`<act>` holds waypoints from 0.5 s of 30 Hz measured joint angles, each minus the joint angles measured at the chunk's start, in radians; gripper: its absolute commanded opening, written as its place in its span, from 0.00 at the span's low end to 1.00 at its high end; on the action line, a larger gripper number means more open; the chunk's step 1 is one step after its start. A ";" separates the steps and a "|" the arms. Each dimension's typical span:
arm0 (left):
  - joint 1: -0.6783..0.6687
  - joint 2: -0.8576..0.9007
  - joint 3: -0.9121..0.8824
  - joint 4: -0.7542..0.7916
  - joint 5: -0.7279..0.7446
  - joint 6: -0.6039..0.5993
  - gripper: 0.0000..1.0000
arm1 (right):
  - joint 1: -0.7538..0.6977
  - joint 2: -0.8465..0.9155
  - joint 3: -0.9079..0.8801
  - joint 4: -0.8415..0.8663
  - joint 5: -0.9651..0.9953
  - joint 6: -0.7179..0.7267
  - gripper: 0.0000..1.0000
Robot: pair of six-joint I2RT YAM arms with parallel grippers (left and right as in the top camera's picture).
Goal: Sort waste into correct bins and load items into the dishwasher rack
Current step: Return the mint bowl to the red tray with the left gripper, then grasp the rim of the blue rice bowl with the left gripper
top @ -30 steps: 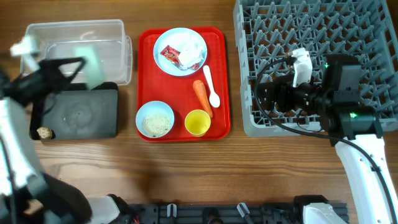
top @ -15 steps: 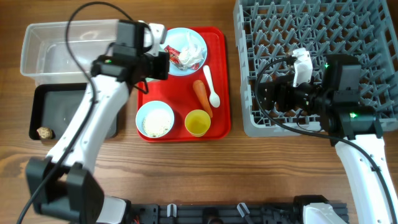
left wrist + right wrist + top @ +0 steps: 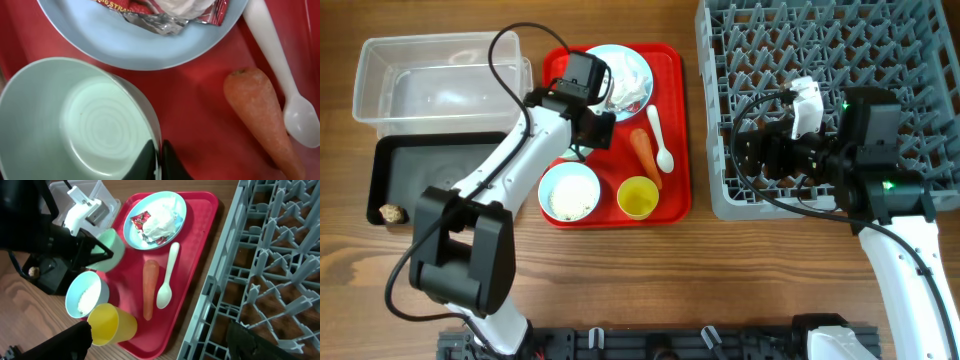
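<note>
Left tool (image 3: 159, 148) clamped on the rim of the mint bowl (image 3: 75, 130), lower left.
Right tool (image 3: 162, 340) stands apart at the rack's (image 3: 270, 255) left edge.

Overhead cam straight down; L wrist v. close over red tray (image 3: 200, 100), R wrist oblique (both show carrot (image 3: 257, 115)).

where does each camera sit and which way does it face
overhead: above the table, looking straight down on tray and rack; left arm and right arm show
left wrist: on the left arm, looking down close on the bowl that the left gripper pinches
right wrist: over the rack, facing the tray; right gripper open at the bottom
shared: carrot and spoon show in all three
</note>
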 measured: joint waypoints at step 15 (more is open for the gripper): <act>-0.005 -0.002 0.030 -0.092 -0.018 -0.028 0.46 | 0.000 0.000 0.000 0.000 0.006 0.000 0.89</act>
